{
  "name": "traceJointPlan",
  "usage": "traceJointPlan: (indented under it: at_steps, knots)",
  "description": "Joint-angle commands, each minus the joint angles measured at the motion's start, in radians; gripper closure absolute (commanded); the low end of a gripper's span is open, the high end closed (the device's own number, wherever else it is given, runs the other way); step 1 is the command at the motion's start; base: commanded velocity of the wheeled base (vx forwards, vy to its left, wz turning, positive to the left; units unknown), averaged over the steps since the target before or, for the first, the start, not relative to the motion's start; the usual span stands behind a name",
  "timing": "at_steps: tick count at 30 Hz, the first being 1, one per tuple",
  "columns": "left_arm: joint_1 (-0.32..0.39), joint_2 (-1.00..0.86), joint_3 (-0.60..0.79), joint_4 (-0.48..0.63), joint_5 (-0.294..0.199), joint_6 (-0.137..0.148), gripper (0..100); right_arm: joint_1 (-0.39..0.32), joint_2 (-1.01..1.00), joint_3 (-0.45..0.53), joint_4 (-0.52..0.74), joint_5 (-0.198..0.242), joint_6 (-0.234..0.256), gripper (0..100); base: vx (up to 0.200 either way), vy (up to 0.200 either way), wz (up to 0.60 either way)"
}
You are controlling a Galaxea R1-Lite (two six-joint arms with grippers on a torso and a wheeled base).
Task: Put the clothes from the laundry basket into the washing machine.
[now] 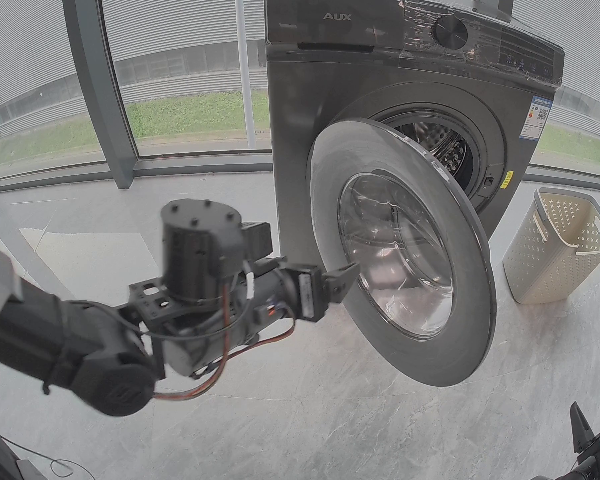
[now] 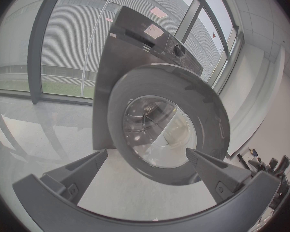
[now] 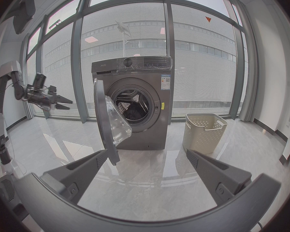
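Here, the left gripper (image 1: 345, 280) hangs in front of the outer face of the door (image 1: 413, 360), apart from it. Its fingers are spread wide, with nothing between them. The door stands swung far out from the washing machine (image 1: 300, 101). The clothes (image 3: 131, 109), a dark and pale heap, lie inside the drum. The laundry basket (image 1: 547, 261) sits on the floor (image 1: 313, 428) at the machine's right flank, with no cloth showing at its rim. The right gripper (image 3: 146, 152) is low and well back, also wide open and empty.

Risks, as I judge them:
- A push on the door could glance off the curved glass.
- A push could also slam the door.
- Cloth near the drum's mouth could get pinched in the seal.

Room: there is broad bare floor in front of the machine. The basket stands apart from the door, and the window wall is close behind.
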Motion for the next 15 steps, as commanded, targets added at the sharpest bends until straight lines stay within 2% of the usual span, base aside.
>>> traceJointPlan:
  at_steps: [1, 5, 7, 8, 9, 12, 15]
  knots:
    - [0.003, -0.405, 0.341, -0.016, 0.037, 0.062, 0, 0.0, -0.015, 0.008, 0.0, 0.0, 0.0, 0, 0.0, 0.0, 0.0]
    - [0.016, -0.543, 0.459, -0.013, 0.049, 0.095, 0, 0.0, -0.015, 0.007, 0.0, -0.002, 0.0, 0, 0.0, 0.0, 0.0]
    - [0.035, -0.624, 0.525, -0.012, 0.052, 0.121, 0, 0.0, -0.015, 0.007, 0.0, -0.002, 0.0, 0, 0.0, 0.0, 0.0]
    - [0.035, -0.624, 0.525, -0.012, 0.052, 0.121, 0, 0.0, -0.015, 0.007, 0.0, -0.002, 0.0, 0, 0.0, 0.0, 0.0]
    - [0.069, -0.695, 0.577, -0.001, 0.057, 0.145, 0, -0.001, -0.015, 0.007, 0.0, 0.0, -0.002, 0, 0.0, 0.0, 0.0]
    - [0.131, -0.782, 0.652, 0.003, 0.07, 0.183, 0, 0.0, -0.015, 0.007, 0.0, 0.001, 0.0, 0, 0.0, 0.0, 0.0]
    - [0.212, -0.873, 0.709, 0.005, 0.072, 0.206, 0, -0.003, -0.015, 0.008, 0.0, -0.003, 0.008, 0, 0.0, 0.0, 0.0]
